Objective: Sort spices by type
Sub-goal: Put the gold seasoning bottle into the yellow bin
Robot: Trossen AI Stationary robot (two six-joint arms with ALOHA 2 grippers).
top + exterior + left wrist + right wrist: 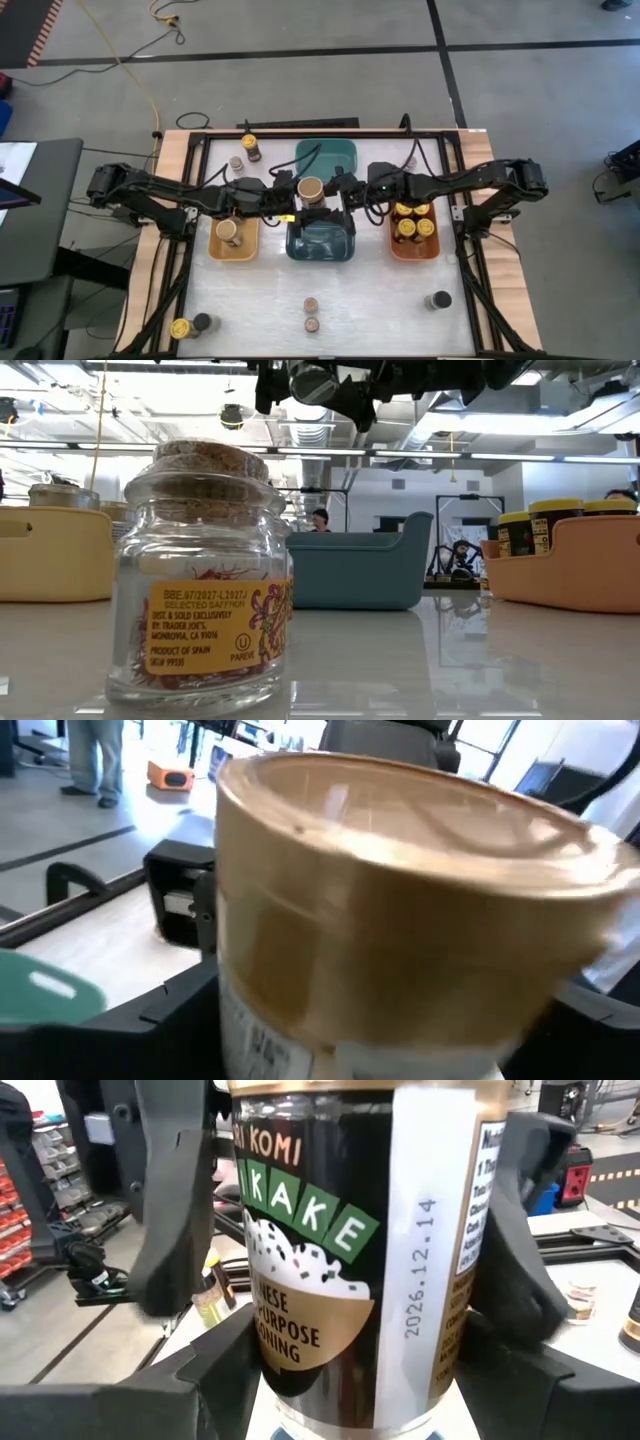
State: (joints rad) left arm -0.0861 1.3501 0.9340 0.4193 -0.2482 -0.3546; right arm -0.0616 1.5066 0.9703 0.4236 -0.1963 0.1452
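The right hand [322, 208] grips a tan-lidded furikake jar [310, 188] at counter centre, over the dark-blue bin [320, 240]; the left hand [288, 198] sits at its nine o'clock, fingers spread off it. Roughly half looks sorted: yellow-lidded jars [413, 222] fill the orange bin [414, 251], two tan-lidded jars sit in the yellow bin [233, 252]. Glass saffron jars [311, 313] wait at six o'clock, others near the corners.

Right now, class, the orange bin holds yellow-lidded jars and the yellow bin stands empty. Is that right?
Not quite. The yellow bin is not empty: two tan-topped jars stand in it, as the high view shows. The rest holds: the orange bin holds yellow-lidded jars.
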